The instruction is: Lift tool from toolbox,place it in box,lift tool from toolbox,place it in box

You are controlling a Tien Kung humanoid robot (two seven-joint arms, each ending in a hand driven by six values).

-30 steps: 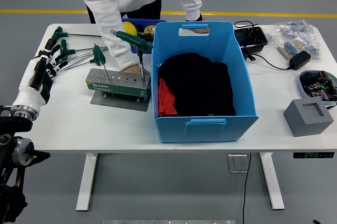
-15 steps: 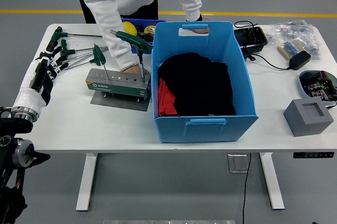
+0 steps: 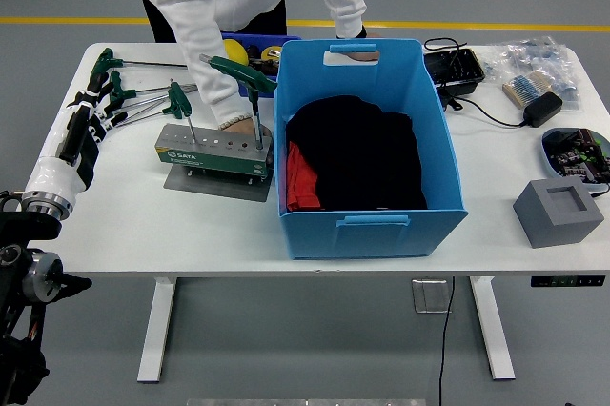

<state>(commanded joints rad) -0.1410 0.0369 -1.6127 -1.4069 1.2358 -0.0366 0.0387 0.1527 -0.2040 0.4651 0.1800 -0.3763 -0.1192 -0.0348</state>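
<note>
The green tool stand point(image 3: 214, 151) sits on a grey plate left of the blue box point(image 3: 372, 153). Two green T-handle tools stand upright in it, one at its left end point(image 3: 179, 99) and one at its right end point(image 3: 244, 76). Several more T-handle tools point(image 3: 129, 93) lie loose on the table behind it. My left hand point(image 3: 88, 115) lies at the table's left edge, fingers stretched out and open, its fingertips by the loose tools' handles. A person's hand point(image 3: 238, 125) rests on the stand's far right end. The box holds black and red cloth point(image 3: 353, 158).
The person's other hand point(image 3: 355, 51) is at the box's far handle. A small blue bin point(image 3: 250, 46) stands behind the stand. To the right are a black tray point(image 3: 454, 69), a charger with cable point(image 3: 539, 108), bagged parts point(image 3: 534, 68) and a grey block point(image 3: 559, 210).
My left hand has barely moved. The person's body has shifted a little left; both of the person's hands stay in place.
</note>
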